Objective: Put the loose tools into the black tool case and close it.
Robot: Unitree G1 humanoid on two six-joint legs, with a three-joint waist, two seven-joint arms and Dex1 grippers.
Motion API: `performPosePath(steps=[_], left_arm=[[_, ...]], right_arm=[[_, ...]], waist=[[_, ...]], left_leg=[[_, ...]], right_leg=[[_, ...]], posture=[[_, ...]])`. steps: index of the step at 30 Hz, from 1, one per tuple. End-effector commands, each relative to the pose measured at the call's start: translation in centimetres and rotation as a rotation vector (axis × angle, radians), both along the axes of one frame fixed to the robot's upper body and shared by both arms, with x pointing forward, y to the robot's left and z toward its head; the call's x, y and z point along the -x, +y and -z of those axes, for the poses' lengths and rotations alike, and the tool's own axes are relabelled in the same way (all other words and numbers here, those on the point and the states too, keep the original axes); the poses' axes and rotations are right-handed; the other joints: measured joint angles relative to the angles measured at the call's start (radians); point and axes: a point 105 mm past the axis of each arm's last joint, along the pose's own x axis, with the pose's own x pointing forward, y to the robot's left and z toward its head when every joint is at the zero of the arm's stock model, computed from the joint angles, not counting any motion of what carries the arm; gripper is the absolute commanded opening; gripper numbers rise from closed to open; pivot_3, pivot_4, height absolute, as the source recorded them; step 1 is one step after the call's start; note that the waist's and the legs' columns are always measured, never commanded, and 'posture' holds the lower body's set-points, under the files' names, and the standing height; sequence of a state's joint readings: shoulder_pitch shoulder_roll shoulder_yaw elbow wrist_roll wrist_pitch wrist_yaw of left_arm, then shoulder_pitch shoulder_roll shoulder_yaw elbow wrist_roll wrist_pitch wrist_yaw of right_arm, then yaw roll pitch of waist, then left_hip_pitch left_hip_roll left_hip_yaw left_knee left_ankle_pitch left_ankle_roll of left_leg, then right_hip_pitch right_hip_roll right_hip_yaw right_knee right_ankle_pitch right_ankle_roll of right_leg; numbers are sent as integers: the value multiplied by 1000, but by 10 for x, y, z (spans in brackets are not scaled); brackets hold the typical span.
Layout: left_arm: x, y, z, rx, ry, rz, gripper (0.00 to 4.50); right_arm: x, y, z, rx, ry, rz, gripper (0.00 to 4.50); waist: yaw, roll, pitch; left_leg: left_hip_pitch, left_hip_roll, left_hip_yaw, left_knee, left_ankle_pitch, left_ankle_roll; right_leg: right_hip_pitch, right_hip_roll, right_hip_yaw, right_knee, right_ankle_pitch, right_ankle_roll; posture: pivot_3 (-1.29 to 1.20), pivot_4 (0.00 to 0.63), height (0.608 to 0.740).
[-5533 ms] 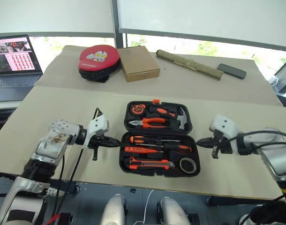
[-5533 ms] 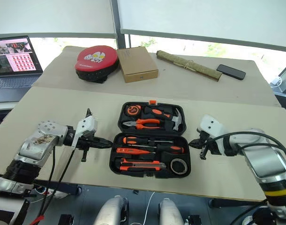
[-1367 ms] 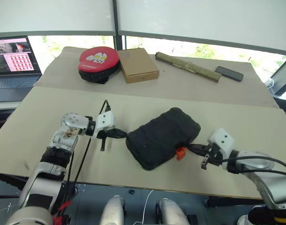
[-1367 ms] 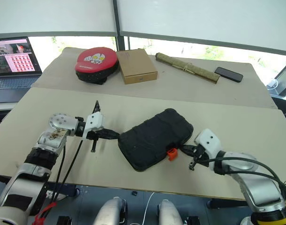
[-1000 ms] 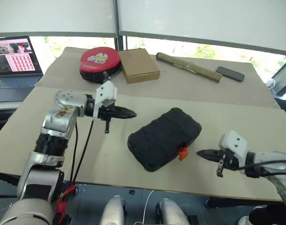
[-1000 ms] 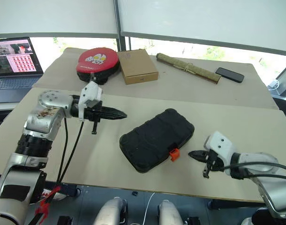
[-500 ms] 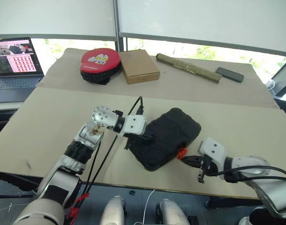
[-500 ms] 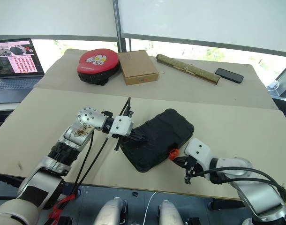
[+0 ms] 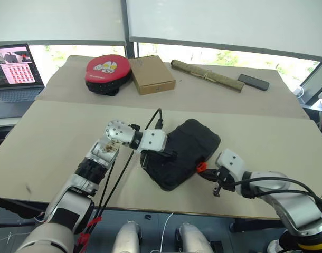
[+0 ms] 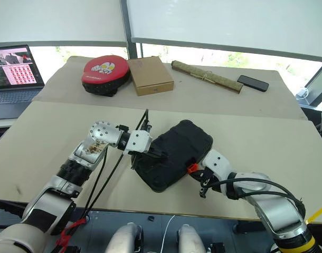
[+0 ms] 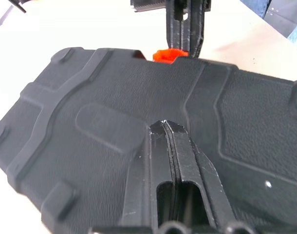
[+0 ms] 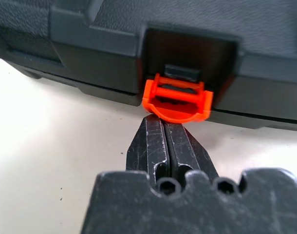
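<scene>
We see the black tool case (image 9: pixel 183 153) lying closed and skewed on the surface (image 9: pixel 55 137), well in front of the cardboard box (image 9: pixel 151 74). Left gripper (image 11: pixel 165 127): fingers clenched, empty, tips pressing on the case's lid. Right gripper (image 12: pixel 164 127): fingers clenched, empty, tips touching the orange latch (image 12: pixel 176 100) at the case's near edge.
</scene>
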State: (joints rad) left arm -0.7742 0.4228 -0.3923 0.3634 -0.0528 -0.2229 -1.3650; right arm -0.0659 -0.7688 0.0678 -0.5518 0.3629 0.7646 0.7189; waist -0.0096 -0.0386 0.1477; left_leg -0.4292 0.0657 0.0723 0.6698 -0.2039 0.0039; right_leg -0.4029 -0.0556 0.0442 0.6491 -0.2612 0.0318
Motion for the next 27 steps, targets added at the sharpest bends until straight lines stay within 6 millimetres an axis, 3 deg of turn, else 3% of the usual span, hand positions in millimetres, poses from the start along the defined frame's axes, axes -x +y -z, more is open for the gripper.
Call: performPosePath(steps=[1,17,27], left_arm=[[5,1,33,-112,47,8,51],[0,5,34,-105,65,-28,51],[3,6,40,-112,84,-31,51]], right_arm=[[0,10,-43,-45,-150,-47,0],[-8,13,-37,-52,-133,-43,0],[-16,18,-49,-26,-215,-76,0]], waist=[[-3,0,0],[-5,5,-3],[-10,5,-3]], left_leg=[[0,0,0,0,0,0],[6,0,0,0,0,0],[7,1,0,-1,0,0]], right_leg=[[0,0,0,0,0,0],[5,0,1,0,0,0],[5,1,1,0,0,0]], posture=[[0,150,740],[0,150,740],[0,150,740]])
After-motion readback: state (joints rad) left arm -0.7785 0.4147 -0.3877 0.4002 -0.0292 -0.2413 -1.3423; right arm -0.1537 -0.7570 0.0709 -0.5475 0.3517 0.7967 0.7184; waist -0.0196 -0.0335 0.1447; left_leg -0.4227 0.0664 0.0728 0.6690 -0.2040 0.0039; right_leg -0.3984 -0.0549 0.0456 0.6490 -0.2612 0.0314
